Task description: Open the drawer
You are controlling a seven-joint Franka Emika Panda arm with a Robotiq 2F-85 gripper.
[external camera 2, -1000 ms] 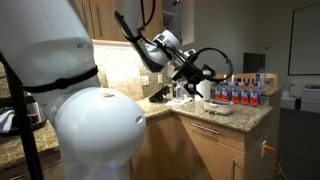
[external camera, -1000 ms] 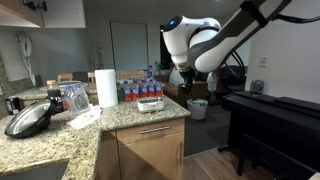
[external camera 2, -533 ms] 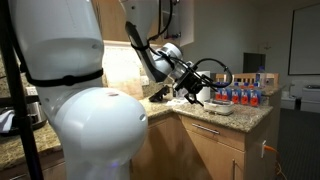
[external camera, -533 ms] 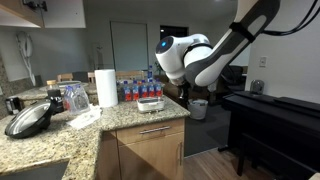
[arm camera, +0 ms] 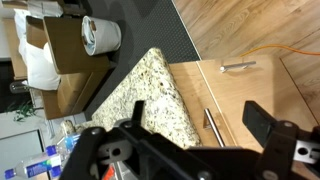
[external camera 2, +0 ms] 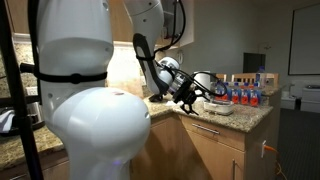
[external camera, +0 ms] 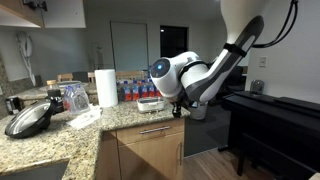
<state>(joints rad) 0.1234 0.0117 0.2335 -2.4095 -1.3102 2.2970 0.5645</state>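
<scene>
exterior view: stands on the kitchen side of the granite countertop (external camera: 60, 140), mid distance, facing across it; drawer (external camera: 152, 131) front under the countertop edge faces this camera.
exterior view: sits just behind the robot base (external camera 2: 95, 120), which blocks much of the frame; looks along the countertop (external camera 2: 240, 117).
wrist view: close above the countertop (arm camera: 150, 95) corner, looking down, floor (arm camera: 250, 30) beyond.
shared: countertop in all views; bottles (external camera: 135, 88) (external camera 2: 245, 93) in both exterior views; wastebasket (arm camera: 100, 32) (external camera: 106, 87) in the wrist view and an exterior view.

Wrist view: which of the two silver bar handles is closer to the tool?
The lower handle, right beside the granite countertop edge; the other handle lies higher up, away from the granite.
</scene>
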